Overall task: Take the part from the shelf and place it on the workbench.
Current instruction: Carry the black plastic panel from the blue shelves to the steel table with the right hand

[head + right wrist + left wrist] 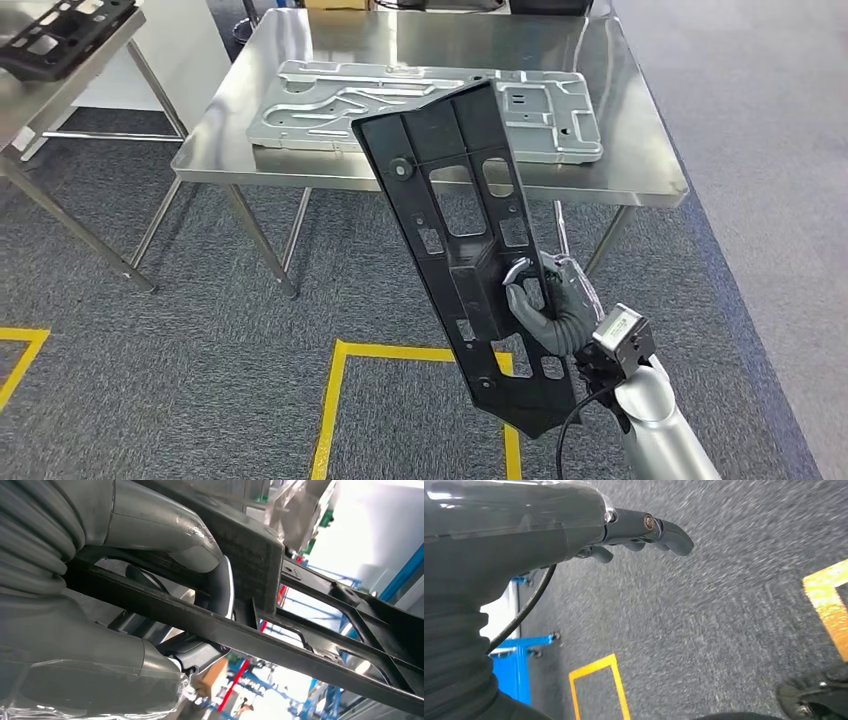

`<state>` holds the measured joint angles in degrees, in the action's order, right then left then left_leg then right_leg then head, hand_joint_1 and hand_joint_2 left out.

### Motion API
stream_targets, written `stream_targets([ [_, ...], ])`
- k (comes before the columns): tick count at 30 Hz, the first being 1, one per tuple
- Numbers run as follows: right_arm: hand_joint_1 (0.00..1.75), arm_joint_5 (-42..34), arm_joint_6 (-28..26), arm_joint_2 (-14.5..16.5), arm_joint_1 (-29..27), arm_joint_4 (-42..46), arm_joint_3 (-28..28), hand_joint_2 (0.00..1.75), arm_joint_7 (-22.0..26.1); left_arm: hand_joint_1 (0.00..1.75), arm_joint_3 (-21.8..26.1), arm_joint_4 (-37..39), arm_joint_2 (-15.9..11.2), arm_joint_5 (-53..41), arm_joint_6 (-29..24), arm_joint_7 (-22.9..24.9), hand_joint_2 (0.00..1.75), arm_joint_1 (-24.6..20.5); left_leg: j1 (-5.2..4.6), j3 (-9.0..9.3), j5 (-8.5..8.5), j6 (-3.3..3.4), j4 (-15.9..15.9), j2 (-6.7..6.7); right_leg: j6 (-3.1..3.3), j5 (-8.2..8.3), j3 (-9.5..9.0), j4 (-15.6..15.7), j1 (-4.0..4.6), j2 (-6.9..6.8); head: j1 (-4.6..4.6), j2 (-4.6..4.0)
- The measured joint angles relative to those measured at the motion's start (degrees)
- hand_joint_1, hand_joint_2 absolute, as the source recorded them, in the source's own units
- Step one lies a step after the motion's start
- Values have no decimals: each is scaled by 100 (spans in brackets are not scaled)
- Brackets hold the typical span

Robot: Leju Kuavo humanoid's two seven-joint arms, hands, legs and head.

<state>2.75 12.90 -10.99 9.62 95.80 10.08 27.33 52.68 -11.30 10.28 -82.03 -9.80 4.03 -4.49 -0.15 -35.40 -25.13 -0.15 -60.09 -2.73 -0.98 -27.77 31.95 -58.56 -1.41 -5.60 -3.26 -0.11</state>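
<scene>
The right hand (548, 305) grips the long black part (470, 240) low on its length, dark fingers (530, 310) hooked through one of its cut-outs, with the silver right arm (660, 430) rising from below and a black cable looping beside the wrist. The part is held in the air, nearly on end and tilted, its lower pointed end nearest the robot and its upper end leaning toward the workbench (640, 170), overlapping the workbench's near edge in the head view; whether it touches the bench cannot be told. In the right wrist view the thick grey thumb (165, 535) and the fingers (90, 655) close around a bar of the part (310, 645) from opposite sides, clamped tight on the black frame. On the workbench lies a flat silver metal panel (330, 105), stamped with ribs and holes, spread across most of the bench top behind the part's upper end. To the left of the workbench, well apart from it, stands a second steel table (60, 90) with another black frame part (55, 30) resting on it. Yellow floor tape (345, 400) marks the grey carpet on the near side of the workbench, below the held part. The left hand (644, 530) hangs over grey carpet with nothing in it, its dark fingers curled partly inward; a yellow tape outline (599, 685) and a blue frame (519, 665) show on the floor beneath it.
</scene>
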Motion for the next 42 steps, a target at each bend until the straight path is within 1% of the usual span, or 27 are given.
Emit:
stream_targets([
  [1,175,-7,0,0,29,-16,1,175,1,0,2,0,-2,12,13,19,175,1,-23,41,9,40,105,-25,-35,-13,-16,6,14,-49,0,0],
  [3,175,-30,17,2,82,-60,16,175,18,0,11,0,-2,53,5,15,175,13,-31,34,18,113,124,110,-105,-30,-45,29,22,-145,0,0],
  [4,175,-44,43,3,118,-91,28,175,39,0,16,0,0,79,-21,-15,175,25,-22,51,35,144,158,178,-138,-59,-59,10,12,-109,1,0],
  [6,175,-82,110,8,228,-169,49,175,115,0,26,0,11,146,-112,-129,175,25,6,103,74,215,224,298,-175,-265,72,-314,-14,162,2,0],
  [8,175,-115,165,11,334,-273,52,175,185,0,41,0,29,207,-210,-284,175,2,3,108,82,257,234,416,-178,-586,446,-1037,-20,454,2,0],
  [9,175,-126,183,11,368,-324,54,175,203,0,50,0,38,222,-248,-364,175,-9,-3,108,78,266,229,494,-178,-681,641,-1369,-13,504,2,0],
  [10,175,-132,194,11,393,-363,58,175,208,0,57,0,46,232,-279,-436,175,-16,-10,110,72,271,219,579,-176,-669,766,-1537,-8,525,2,0],
  [11,175,-134,199,11,416,-384,66,175,203,0,62,0,55,234,-305,-498,175,-20,-14,114,63,270,204,667,-166,-543,793,-1490,-5,539,2,0],
  [12,175,-128,197,11,441,-391,76,175,190,0,65,0,65,234,-326,-544,175,-26,-16,120,51,264,184,755,-150,-322,713,-1226,-3,569,1,0],
  [14,175,-108,186,14,496,-377,99,175,159,0,69,0,88,234,-350,-586,175,-45,-22,120,20,235,143,910,-99,80,429,-476,-9,776,1,0],
  [16,175,-90,177,17,534,-357,121,175,145,0,73,0,108,234,-356,-593,175,-67,-7,85,5,183,119,1040,-71,176,264,-76,-6,951,1,0],
  [18,175,-73,175,20,556,-343,148,175,99,0,87,-1,115,242,-357,-552,175,-75,15,61,-5,114,133,1137,-37,138,218,-5,1,907,1,0],
  [19,175,-65,181,20,562,-333,166,175,61,0,104,-1,110,255,-356,-520,175,-71,12,66,-18,79,124,1074,-9,135,182,31,-6,854,1,0],
  [21,175,-62,194,17,552,-308,190,175,4,0,142,-2,84,282,-354,-485,175,-64,-12,-27,-157,14,-119,736,62,122,90,94,-36,747,-1,0],
  [22,175,-65,200,8,538,-300,197,175,-4,0,155,-2,67,290,-354,-502,175,-64,-3,-168,-295,-17,-418,534,86,105,52,105,-30,693,-1,0],
  [23,175,-68,202,-3,526,-296,201,175,-3,0,160,-2,50,293,-356,-526,175,-66,14,-371,-458,-48,-796,418,103,81,26,106,-27,643,-1,0],
  [25,175,-69,207,-21,511,-298,221,175,-4,0,163,-2,23,297,-359,-558,175,-67,64,-721,-615,-101,-1382,355,97,35,-19,103,-30,559,0,0],
  [26,175,-69,208,-22,507,-299,234,175,-5,0,164,-2,11,298,-360,-562,175,-64,85,-759,-535,-124,-1396,347,83,9,-46,102,-38,528,0,0],
  [28,175,-69,210,-22,507,-300,258,175,-5,0,166,-2,-10,298,-366,-562,175,-55,122,-495,-114,-155,-791,318,40,-53,-128,99,-57,482,0,0],
  [30,175,-70,205,-22,514,-300,272,175,-3,0,167,-1,-21,292,-369,-560,175,-55,118,-156,151,-132,-106,286,-27,-118,-191,93,-47,453,0,0],
  [31,175,-71,201,-22,518,-299,275,175,-1,0,168,-1,-24,289,-366,-553,175,-56,105,-75,175,-99,61,281,-63,-139,-206,95,-35,445,1,0],
  [35,175,-94,190,-10,524,-286,290,175,2,0,168,-1,-25,284,-346,-503,175,-50,82,-7,113,78,151,315,-200,-210,-243,91,-50,446,1,0],
  [37,175,-168,200,-4,533,-271,291,175,-21,0,168,-1,-25,283,-341,-484,175,-55,94,63,96,153,198,313,-211,-423,-34,-348,-49,476,2,0],
  [39,175,-271,210,3,524,-267,287,175,-47,0,168,-1,-21,278,-337,-475,175,-64,66,105,54,206,203,298,-192,-693,458,-1162,-29,504,2,0],
  [40,175,-314,213,4,509,-268,282,175,-56,0,168,0,-19,274,-334,-474,175,-65,49,130,28,225,201,290,-183,-728,676,-1464,-22,511,2,0],
  [41,175,-349,216,4,495,-268,275,175,-62,0,168,0,-16,269,-333,-473,175,-63,31,165,-2,235,200,281,-167,-644,805,-1567,-15,514,2,0],
  [42,175,-374,219,4,486,-268,265,175,-65,0,168,0,-13,262,-332,-473,175,-62,15,210,-36,238,199,267,-144,-450,812,-1431,-5,509,2,0],
])
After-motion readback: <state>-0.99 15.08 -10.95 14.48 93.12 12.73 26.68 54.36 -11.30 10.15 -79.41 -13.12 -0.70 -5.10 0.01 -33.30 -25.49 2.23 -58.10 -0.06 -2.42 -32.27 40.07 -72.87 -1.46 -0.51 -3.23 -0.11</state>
